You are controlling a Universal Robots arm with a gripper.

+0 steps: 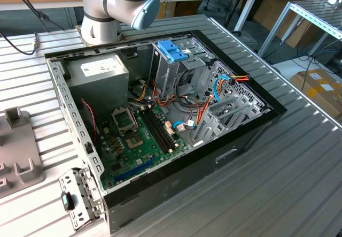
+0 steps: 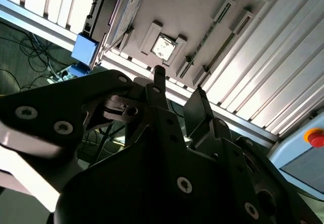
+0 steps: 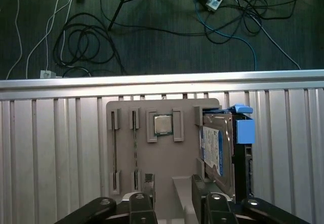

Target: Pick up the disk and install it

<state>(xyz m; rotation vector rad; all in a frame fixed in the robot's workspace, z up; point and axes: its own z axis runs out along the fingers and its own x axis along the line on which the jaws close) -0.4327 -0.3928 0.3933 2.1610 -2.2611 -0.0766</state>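
Your hand (image 3: 173,182) is open: in both wrist views its two fingers (image 2: 159,82) stand well apart with nothing between them. It sits over the grey tray (image 3: 162,158), in the half nearer the worktop rim. How high it hangs above the tray you cannot tell.

The disk (image 3: 217,143) stands on its long edge in the slot at one end of that tray, upright. Its blue frame (image 3: 244,130) is on the outer side, facing bare ribbed worktop (image 3: 50,148). Both fingers are apart from the disk. On the disk's other side lies the small square chip (image 3: 162,124) in its own pocket, and past that two thin slots hold narrow sticks.

You have open ribbed worktop on both flanks of the tray. The tray's far edge lies close to the worktop rim, and beyond that rim the floor (image 3: 152,42) drops away with loose cables (image 3: 81,42) on it.

In the exterior view the open computer case (image 1: 176,124) lies flat on the worktop. The tray (image 1: 21,151) sits toward the exterior view's left, apart from the case, with a strip of bare worktop between them. A tall metal cage with a blue clip (image 1: 173,50) stands inside the case, just beside the arm (image 1: 117,7).
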